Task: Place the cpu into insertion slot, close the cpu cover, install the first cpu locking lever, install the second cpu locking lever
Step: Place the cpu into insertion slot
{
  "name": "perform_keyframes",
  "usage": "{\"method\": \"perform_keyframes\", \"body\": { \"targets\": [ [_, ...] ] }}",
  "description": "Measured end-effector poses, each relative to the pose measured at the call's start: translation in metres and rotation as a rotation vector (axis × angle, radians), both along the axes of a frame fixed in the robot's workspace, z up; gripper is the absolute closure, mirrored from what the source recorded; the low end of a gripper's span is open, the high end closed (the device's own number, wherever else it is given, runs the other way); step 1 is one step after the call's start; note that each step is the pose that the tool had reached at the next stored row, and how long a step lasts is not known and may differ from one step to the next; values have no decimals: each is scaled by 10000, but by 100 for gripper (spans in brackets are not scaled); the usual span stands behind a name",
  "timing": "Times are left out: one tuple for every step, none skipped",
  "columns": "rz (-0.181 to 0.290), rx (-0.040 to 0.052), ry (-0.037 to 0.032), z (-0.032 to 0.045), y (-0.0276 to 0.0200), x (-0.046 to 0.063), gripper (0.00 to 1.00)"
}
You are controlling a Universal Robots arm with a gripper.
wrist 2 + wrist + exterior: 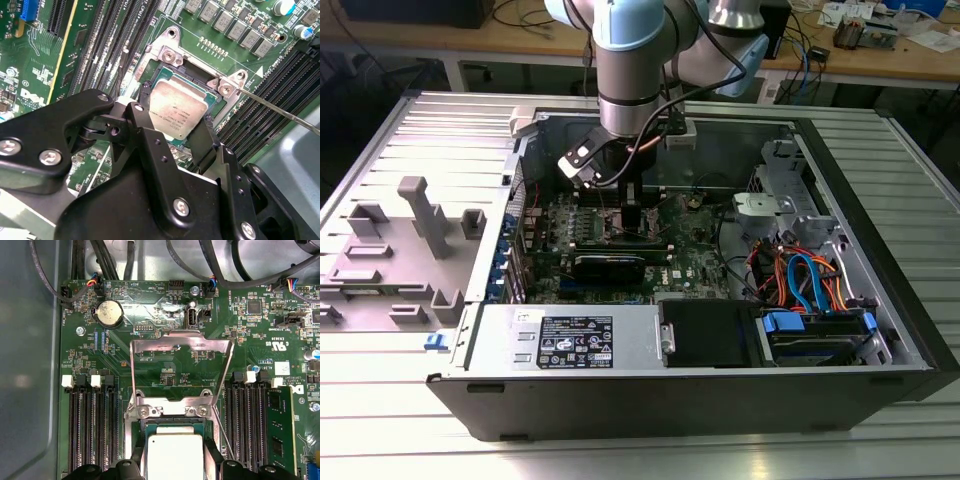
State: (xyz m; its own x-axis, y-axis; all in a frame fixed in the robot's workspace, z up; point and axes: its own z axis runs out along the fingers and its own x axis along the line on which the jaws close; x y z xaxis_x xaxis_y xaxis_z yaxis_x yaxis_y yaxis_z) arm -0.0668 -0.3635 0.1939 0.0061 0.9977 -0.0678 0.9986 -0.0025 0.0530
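The cpu [177, 112], a flat square chip with a silver top, sits low over the socket [165, 57] on the motherboard [690, 260]; I cannot tell whether it is fully seated. My gripper [175, 120] is shut on it, one black finger against each of two opposite edges. In the first wrist view the cpu [175, 455] lies between the fingers [212, 462]. The cpu cover [182, 338], a thin silver frame with a square window, stands swung open on its hinge beyond the socket. A thin wire locking lever [280, 112] sticks out unlatched beside the socket. In the exterior view my gripper [630, 215] reaches down inside the open computer case.
Rows of black memory slots [92, 425] flank the socket, and a memory stick [280, 425] stands in one. A coin battery [109, 314] and cables [225, 270] lie past the cover. The case [880, 300] holds drives and coloured wiring [810, 280]. Grey fixtures [420, 215] stand at the exterior view's left.
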Motion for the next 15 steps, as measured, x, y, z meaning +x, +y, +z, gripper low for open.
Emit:
{"method": "perform_keyframes", "body": {
  "targets": [
    [0, 1, 0, 0, 0, 0, 45],
    [0, 1, 0, 0, 0, 0, 45],
    [0, 1, 0, 0, 0, 0, 45],
    [0, -9, 0, 2, -2, 0, 44],
    [0, -5, 2, 2, -2, -1, 44],
    [0, 1, 1, 1, -1, -1, 39],
    [1, 6, 0, 0, 0, 0, 39],
    [0, 7, 0, -1, 0, 0, 39],
    [0, 11, -1, -1, 1, 0, 39],
    [0, 13, -3, -2, 1, 1, 39],
    [-1, 16, -4, -1, 1, 1, 39],
    [2, 110, -4, 17, 1, 2, 39],
    [-1, 175, 10, 39, 1, 0, 39],
    [-2, 190, 9, 39, 1, 0, 39],
    [-2, 197, 8, 39, 1, 0, 39]
  ]
}}
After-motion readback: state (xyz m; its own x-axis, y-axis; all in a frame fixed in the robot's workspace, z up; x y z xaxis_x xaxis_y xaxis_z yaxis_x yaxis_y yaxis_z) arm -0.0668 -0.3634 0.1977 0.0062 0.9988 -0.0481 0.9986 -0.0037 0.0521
